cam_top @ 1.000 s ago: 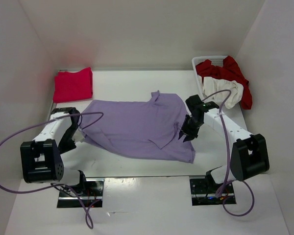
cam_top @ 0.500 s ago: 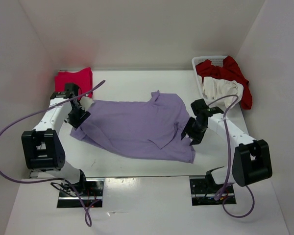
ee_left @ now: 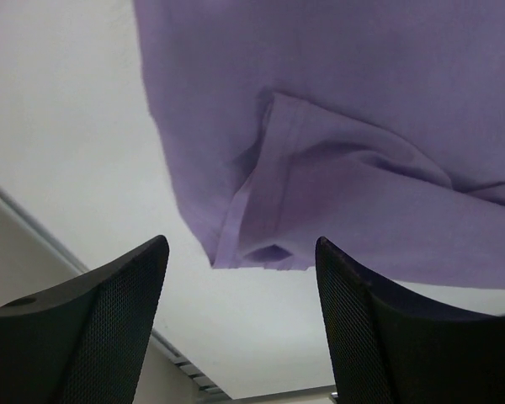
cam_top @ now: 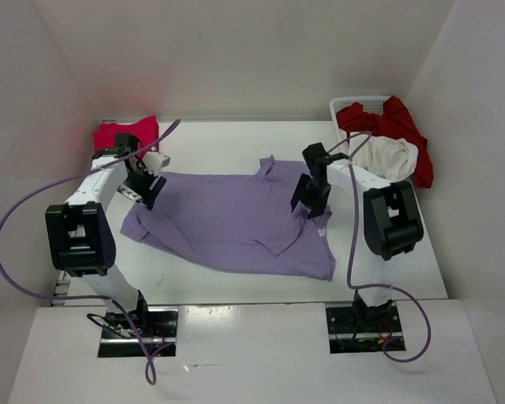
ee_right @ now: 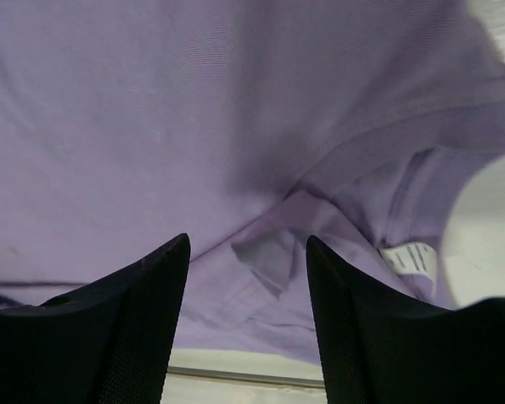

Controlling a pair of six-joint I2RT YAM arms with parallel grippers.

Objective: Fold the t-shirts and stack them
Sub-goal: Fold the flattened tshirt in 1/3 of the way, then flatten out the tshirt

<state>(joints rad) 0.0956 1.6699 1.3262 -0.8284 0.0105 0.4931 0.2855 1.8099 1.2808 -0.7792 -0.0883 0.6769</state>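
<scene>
The purple shirt (cam_top: 227,223) lies spread out in the middle of the white surface (cam_top: 219,147), wrinkled, with a flap folded over near its centre and its collar end toward 3 o'clock.

The left gripper (cam_top: 145,183) hangs over the shirt's edge at 9 o'clock. In its wrist view the two dark fingers (ee_left: 109,320) stand wide apart with nothing clamped between them. A hemmed corner of the purple cloth, doubled over on itself, lies on the surface just beyond the fingertips.

The right gripper (cam_top: 310,196) is over the shirt's 3 o'clock side, at the collar. It is open too. Its fingers (ee_right: 135,311) are spread above the cloth and hold none of it. The ribbed collar (ee_right: 387,139) and a small white label (ee_right: 408,257) show just to the right of them.

A pink shirt (cam_top: 124,135) lies folded flat in the corner at 10 o'clock, close behind the left gripper and apart from the purple one.

At 2 o'clock stands a white lattice basket (cam_top: 358,103). A dark red shirt (cam_top: 397,124) spills over its rim, and a cream shirt (cam_top: 385,156) is bunched below it, draped toward the surface. Both are well apart from the purple shirt.
</scene>
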